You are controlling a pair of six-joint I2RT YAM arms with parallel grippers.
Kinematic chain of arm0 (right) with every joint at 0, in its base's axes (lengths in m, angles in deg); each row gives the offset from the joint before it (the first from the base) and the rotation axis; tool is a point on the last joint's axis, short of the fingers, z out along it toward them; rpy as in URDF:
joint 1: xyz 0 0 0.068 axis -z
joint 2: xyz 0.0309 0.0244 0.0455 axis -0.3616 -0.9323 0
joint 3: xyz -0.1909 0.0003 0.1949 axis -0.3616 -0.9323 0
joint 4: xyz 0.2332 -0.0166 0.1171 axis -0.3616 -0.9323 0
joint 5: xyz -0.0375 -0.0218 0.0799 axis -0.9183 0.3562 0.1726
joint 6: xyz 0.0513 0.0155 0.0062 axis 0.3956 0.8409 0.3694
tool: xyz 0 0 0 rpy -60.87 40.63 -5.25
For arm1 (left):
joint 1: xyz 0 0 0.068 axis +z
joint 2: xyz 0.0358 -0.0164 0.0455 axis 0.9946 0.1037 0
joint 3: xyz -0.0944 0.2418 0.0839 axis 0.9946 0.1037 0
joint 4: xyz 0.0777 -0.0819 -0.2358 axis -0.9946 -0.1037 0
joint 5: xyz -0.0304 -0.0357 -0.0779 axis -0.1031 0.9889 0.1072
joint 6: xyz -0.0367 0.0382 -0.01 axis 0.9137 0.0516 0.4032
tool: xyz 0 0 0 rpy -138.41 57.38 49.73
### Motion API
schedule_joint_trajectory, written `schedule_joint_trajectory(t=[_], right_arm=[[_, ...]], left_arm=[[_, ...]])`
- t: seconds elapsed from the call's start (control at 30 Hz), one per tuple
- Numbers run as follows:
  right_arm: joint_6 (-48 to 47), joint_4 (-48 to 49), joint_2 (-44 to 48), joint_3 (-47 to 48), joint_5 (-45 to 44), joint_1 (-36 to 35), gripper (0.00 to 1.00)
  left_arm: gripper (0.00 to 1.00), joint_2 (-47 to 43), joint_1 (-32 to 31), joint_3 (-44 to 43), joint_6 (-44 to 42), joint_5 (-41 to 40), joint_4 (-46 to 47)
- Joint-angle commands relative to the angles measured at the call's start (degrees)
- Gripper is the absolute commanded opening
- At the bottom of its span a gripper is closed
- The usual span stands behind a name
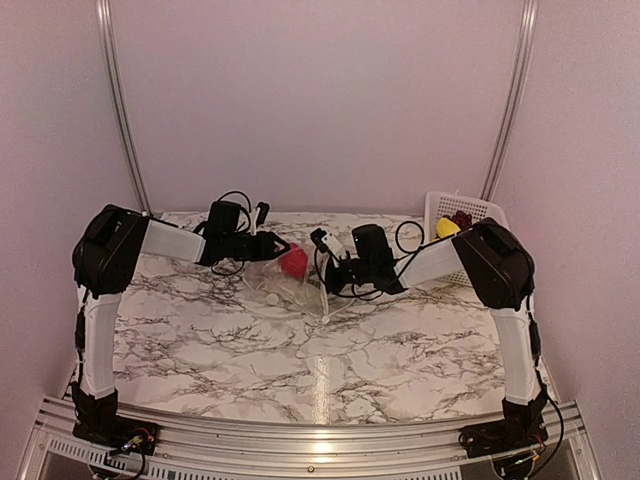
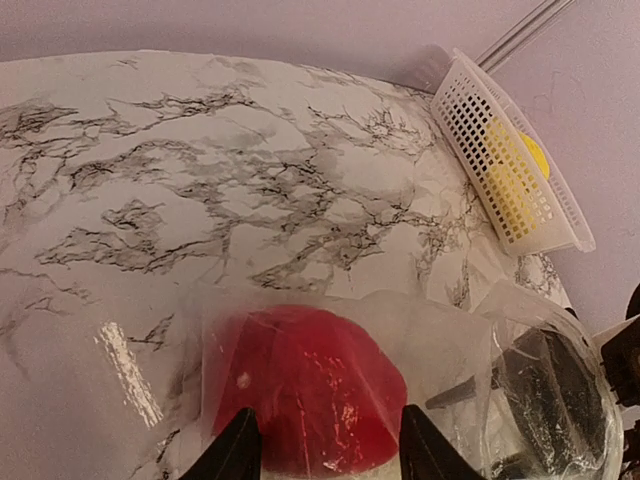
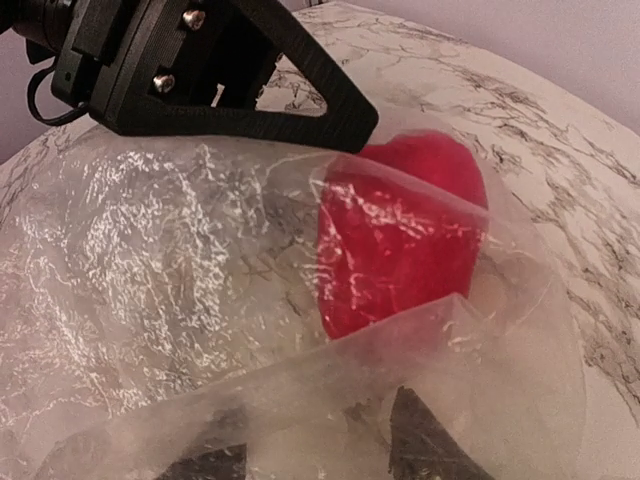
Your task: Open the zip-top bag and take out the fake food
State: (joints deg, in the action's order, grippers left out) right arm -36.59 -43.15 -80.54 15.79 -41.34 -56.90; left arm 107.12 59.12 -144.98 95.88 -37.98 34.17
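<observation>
Across the far part of the marbled bench [image 1: 330,350] our two arms reach inward and meet toward the middle. There the zip-top bag [image 1: 285,290] sits crumpled between them, its lower corner seemingly down on the bench. On its left side the left tool [image 2: 330,445] has its fingers apart, one on either side of the red piece [image 2: 310,390], which lies inside the bag under clear film. Whether those fingers press on it through the plastic or only flank it, we cannot tell. A pale spot beside the red piece may be another piece, but it is too blurred for us to say. On the right side the right tool [image 3: 305,450] shows as two dark fingers spread apart behind a fold of the film, and we see nothing pinched between them. We cannot make out the sealing strip, so we cannot say whether the mouth is open; a loose edge of film lying across the right tool's fingers suggests to us that it may be. Far right, by the back wall, the white basket [image 1: 478,207] holds a yellow piece [image 1: 447,228] and purple grapes [image 1: 461,217], well apart from the bag. We judge the task well under way: some food is already out, and at least the red piece is left to remove.
</observation>
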Motion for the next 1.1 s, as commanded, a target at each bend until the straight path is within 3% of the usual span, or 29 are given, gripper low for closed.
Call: schedule_joint_trajectory(t=[0.0,0.23,0.43,0.53,0.77,1.07], right_arm=[[-1.05,-1.77,-1.34,3.2,0.31,0.29,0.49],[-2.26,-4.32,-2.26,5.07,-0.5,0.24,0.55],[-3.0,-5.52,-3.29,5.55,-1.93,0.16,0.61],[-3.47,-6.35,-4.38,6.59,-2.61,0.07,0.7],[-4.21,-10.45,-7.19,11.19,-3.62,-0.29,0.73],[-5.78,-11.1,-3.99,7.05,-3.3,-1.21,0.6]], left_arm=[[0.41,1.98,-1.46,-0.61,-1.23,2.99,-1.67],[0.2,1.82,-3.46,2.03,-1.67,4.86,-0.29],[0.08,1.58,-4.9,4.02,-1.87,7.0,1.48],[0.06,1.86,-5.27,3.96,-2.05,7.9,1.56],[0.03,2.94,-5.39,2.22,-1.83,6.89,-0.18],[0.03,0.15,-2.97,5.3,0.33,4.81,3.04]])
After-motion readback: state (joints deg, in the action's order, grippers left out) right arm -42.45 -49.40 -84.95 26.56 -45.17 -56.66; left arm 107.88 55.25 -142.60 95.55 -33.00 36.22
